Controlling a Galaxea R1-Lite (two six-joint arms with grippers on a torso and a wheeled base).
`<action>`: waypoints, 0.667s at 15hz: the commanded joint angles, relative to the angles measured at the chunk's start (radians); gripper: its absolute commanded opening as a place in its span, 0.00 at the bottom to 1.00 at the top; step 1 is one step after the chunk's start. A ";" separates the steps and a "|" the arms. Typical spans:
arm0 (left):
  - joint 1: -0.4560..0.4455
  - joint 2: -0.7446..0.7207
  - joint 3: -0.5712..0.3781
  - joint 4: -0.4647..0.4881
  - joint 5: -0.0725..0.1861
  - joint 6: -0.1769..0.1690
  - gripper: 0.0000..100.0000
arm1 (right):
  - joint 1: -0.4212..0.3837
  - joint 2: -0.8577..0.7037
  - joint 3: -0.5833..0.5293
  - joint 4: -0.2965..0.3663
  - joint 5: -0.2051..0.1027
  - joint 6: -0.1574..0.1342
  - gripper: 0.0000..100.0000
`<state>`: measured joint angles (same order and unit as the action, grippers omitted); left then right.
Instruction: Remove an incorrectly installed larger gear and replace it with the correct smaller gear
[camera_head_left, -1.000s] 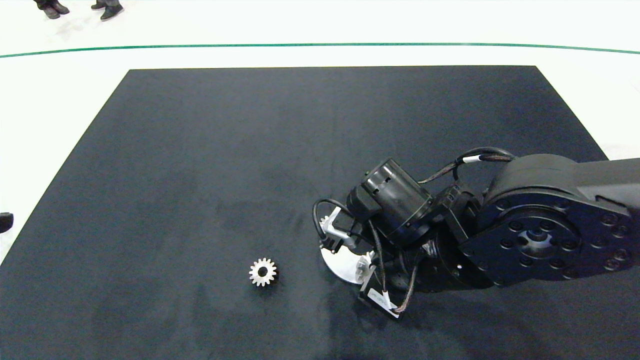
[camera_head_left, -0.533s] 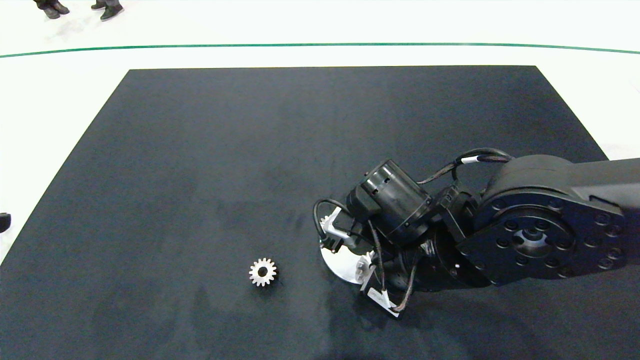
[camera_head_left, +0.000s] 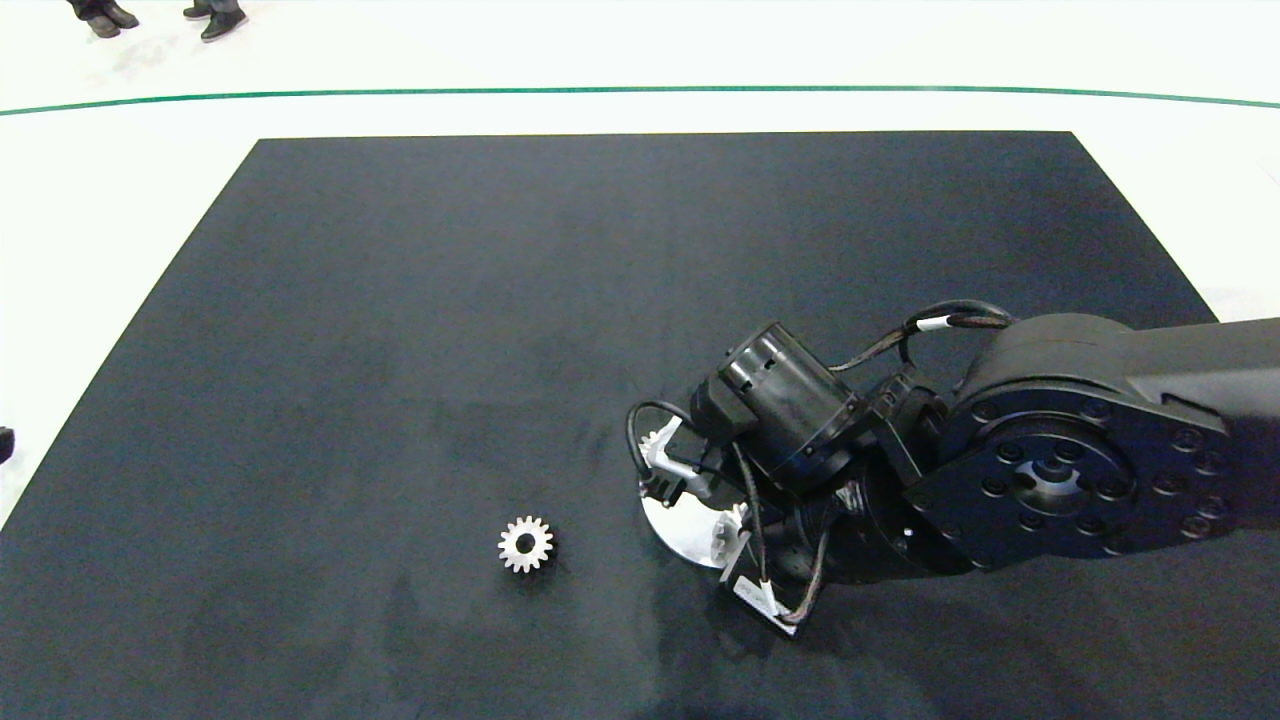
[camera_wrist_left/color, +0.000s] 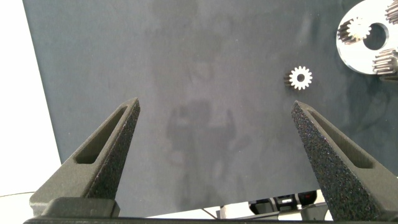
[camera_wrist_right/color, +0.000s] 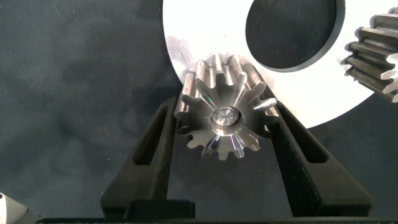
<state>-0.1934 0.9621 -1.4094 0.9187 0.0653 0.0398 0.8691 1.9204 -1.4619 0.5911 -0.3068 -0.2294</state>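
In the right wrist view the larger gear (camera_wrist_right/color: 225, 118), silver with long pointed teeth and a pin in its small centre, stands on a silver disc (camera_wrist_right/color: 205, 31) beside the disc's round hole. My right gripper (camera_wrist_right/color: 225, 109) is shut on it, one finger pressed against the teeth on each side. In the head view the right arm (camera_head_left: 790, 420) covers that grip over the disc (camera_head_left: 680, 530). The smaller gear (camera_head_left: 525, 544), with short teeth and a wide centre hole, lies flat on the mat left of the disc, also seen as the smaller gear (camera_wrist_left/color: 301, 77). My left gripper (camera_wrist_left/color: 216, 104) hangs open above bare mat, far from both.
Another silver gear (camera_wrist_right/color: 376, 53) stands on the disc across the hole from the gripped one. The black mat (camera_head_left: 500, 300) covers the table, white floor around it. A person's shoes (camera_head_left: 210, 20) show at the far left beyond the table.
The right arm's wrist and elbow have shifted slightly down over the disc. The disc and the smaller gear have not moved.
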 joint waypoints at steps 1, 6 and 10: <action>0.000 0.000 0.001 0.005 0.001 0.000 1.00 | 0.001 0.000 0.000 0.003 -0.002 0.001 0.55; 0.000 0.000 0.001 0.005 0.001 0.000 1.00 | 0.004 -0.011 0.018 -0.002 -0.014 0.010 0.49; 0.000 0.000 0.001 0.005 0.001 0.000 1.00 | 0.005 -0.012 0.029 -0.005 -0.032 0.008 0.40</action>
<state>-0.1932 0.9621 -1.4081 0.9183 0.0653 0.0398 0.8732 1.9109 -1.4351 0.5826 -0.3366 -0.2187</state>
